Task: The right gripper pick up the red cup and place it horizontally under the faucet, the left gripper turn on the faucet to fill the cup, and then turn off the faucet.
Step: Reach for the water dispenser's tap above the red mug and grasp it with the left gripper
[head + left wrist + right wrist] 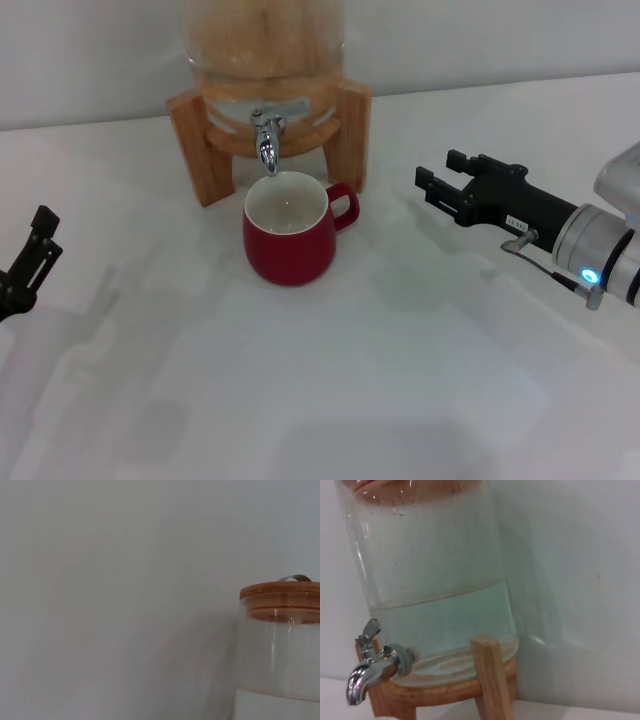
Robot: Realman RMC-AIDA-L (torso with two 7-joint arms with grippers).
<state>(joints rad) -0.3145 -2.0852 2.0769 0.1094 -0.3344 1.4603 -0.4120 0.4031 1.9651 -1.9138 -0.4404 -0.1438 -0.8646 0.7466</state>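
The red cup (pixel 289 238) stands upright on the white counter (pixel 330 390), its white interior facing up and its loop handle turned toward the robot's right. It sits directly below the downturned spout of the faucet (pixel 267 133), just in front of the wooden stand (pixel 205 140) that carries the glass dispenser (pixel 435 570).

The right end effector (pixel 432 187) hovers to the right of the cup, apart from it, with bare counter between them; its two black fingers are spread and hold nothing. The left end effector (pixel 35 250) rests near the left edge of the head view, well apart from cup and stand, with wide open counter between. It is cut off by the frame edge, and whether its fingers are spread or pressed together cannot be told.

The dispenser's upper part is cropped out of the head view. The right wrist view shows liquid filling its lower portion, the chrome faucet (pixel 370 667) with its lever top, and one stand post. The left wrist view shows the dispenser's wooden lid (pixel 280 595) and part of its glass body against the blank wall (pixel 125 580).
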